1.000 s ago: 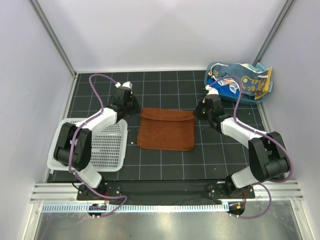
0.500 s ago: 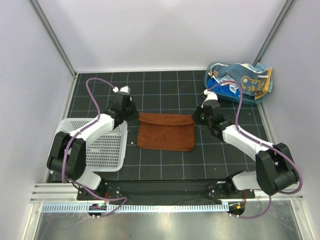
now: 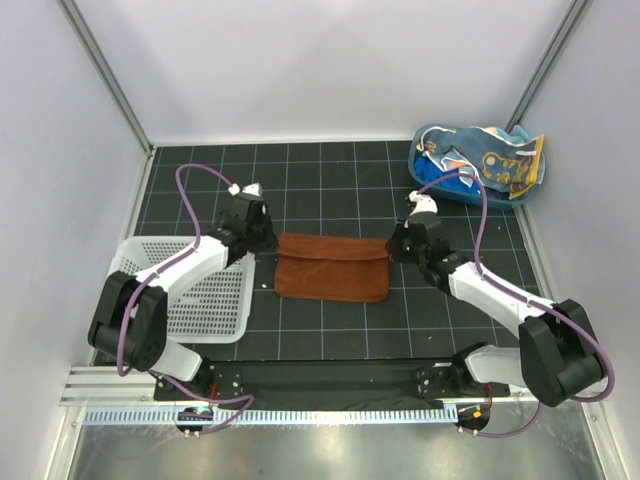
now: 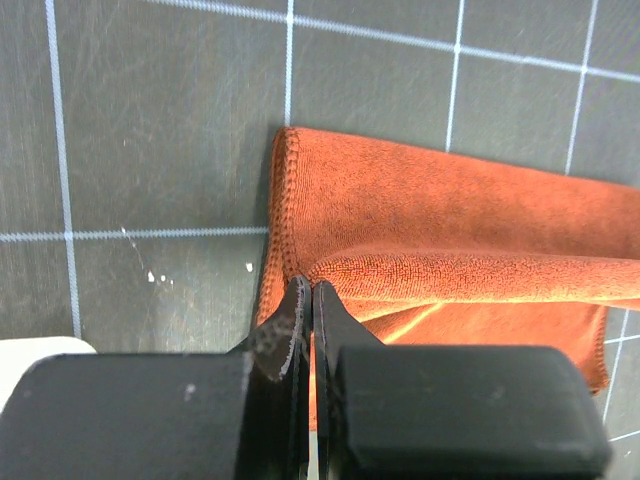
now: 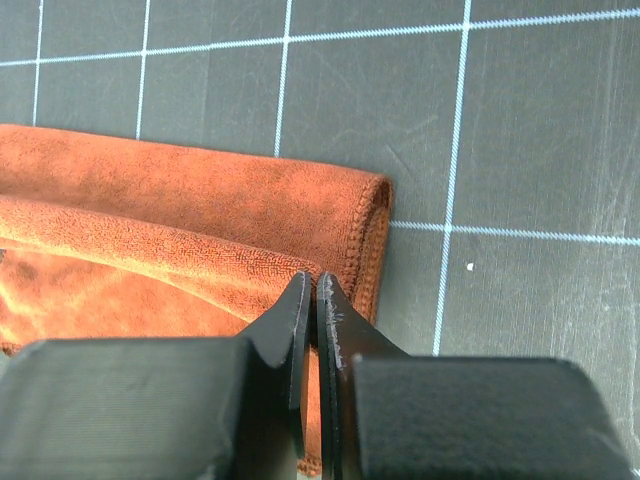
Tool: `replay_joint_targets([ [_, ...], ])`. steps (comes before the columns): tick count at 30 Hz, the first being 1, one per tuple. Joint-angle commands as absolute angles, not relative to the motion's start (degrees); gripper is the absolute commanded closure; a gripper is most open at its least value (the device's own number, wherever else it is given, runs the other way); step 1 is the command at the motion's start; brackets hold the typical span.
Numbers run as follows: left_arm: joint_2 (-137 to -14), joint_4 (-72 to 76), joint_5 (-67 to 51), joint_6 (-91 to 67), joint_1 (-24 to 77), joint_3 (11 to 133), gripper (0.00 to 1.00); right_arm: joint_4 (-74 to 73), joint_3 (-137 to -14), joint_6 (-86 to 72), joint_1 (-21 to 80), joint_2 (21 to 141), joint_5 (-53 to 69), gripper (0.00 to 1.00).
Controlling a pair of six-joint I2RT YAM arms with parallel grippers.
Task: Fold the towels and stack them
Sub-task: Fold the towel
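A rust-brown towel (image 3: 332, 266) lies on the black gridded mat at the table's middle, its far edge lifted and drawn toward the near edge. My left gripper (image 3: 268, 243) is shut on the towel's far-left corner (image 4: 330, 270), and the raised fold runs rightward from its tips (image 4: 307, 285). At the other end my right gripper (image 3: 392, 247) is shut on the far-right corner (image 5: 290, 262); the cloth is pinched between its tips (image 5: 310, 276). More towels (image 3: 495, 160), light blue with orange spots, are heaped in a blue tub (image 3: 430, 178) at the far right.
A white mesh basket (image 3: 205, 295) sits on the left, under my left arm. White walls and metal posts enclose the mat on three sides. A metal rail (image 3: 330, 385) runs along the near edge by the arm bases.
Both grippers have moved toward the near edge with the towel's far edge in them. The towel now looks shorter front to back.
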State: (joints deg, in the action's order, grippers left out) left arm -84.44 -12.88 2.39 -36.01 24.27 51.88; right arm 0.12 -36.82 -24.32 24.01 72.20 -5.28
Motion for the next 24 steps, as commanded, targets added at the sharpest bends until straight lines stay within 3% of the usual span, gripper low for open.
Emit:
replay_joint_targets([
  [1,-82.3,-13.9,5.3,-35.7,24.6,51.1,1.00,0.9,-35.7,-24.9,24.3,69.9,-7.9,0.99],
  [24,-79.3,-17.0,6.2,-35.0,25.9,49.5,1.00,0.4,-31.7,-26.7,25.9,65.0,-9.1,0.99],
])
